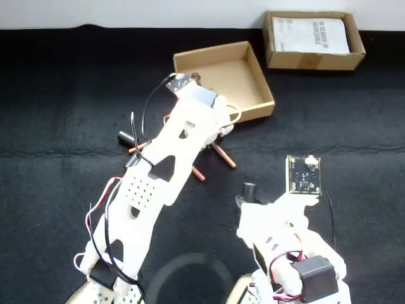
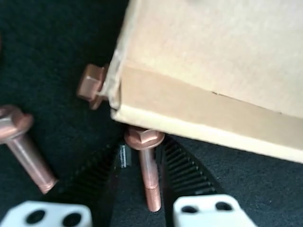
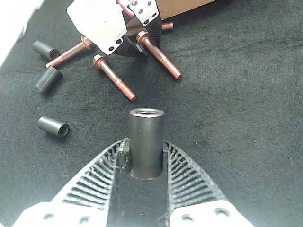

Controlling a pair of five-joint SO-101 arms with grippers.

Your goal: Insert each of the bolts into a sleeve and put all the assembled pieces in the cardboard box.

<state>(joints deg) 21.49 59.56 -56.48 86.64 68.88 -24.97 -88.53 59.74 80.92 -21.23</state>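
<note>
My left gripper [image 2: 142, 147] is open low over the black mat, right at the outer wall of the cardboard box [image 2: 213, 61]. A copper bolt [image 2: 147, 175] lies between its fingers, small gaps on both sides, its head touching the box wall. Another bolt [image 2: 26, 151] lies beside it, and a third bolt head [image 2: 92, 85] pokes out at the box corner. My right gripper [image 3: 146, 163] is shut on a dark sleeve [image 3: 146, 142] held upright, bore up, nearer the front of the table [image 1: 250, 189]. Loose bolts [image 3: 158, 56] [image 3: 114, 78] and three sleeves [image 3: 53, 126] lie on the mat.
The open cardboard box [image 1: 256, 113] stands at the back centre, with the left arm [image 1: 171, 158] stretched toward its near corner. A second box [image 1: 313, 60] holding a printed sheet stands at the back right. One sleeve [image 1: 126, 136] lies left of the left arm.
</note>
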